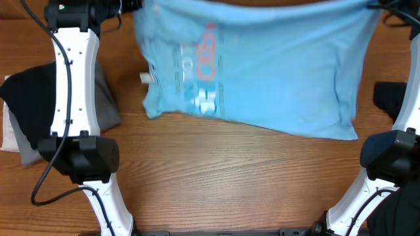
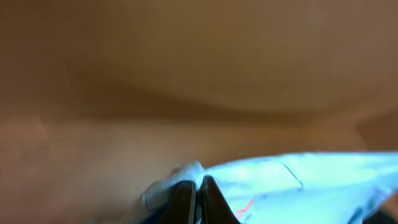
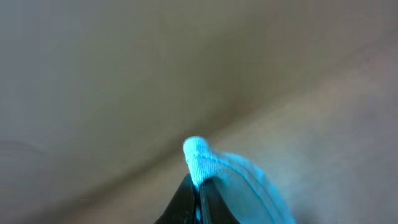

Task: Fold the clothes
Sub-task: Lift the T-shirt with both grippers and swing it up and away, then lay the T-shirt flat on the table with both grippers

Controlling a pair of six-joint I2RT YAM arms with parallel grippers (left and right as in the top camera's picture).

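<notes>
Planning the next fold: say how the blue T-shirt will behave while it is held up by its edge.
Probably floppy: the T-shirt hangs like a sheet between the left gripper and right gripper, its lower edge wavy. Likely light: thin pinches of fabric carry it. It may swing when moved.

Overhead looks down; both close wrist views share its T-shirt (image 1: 262, 72).

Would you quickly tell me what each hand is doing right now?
Left hand: closed on the blue T-shirt.
Right hand: closed on the blue T-shirt too.
</notes>
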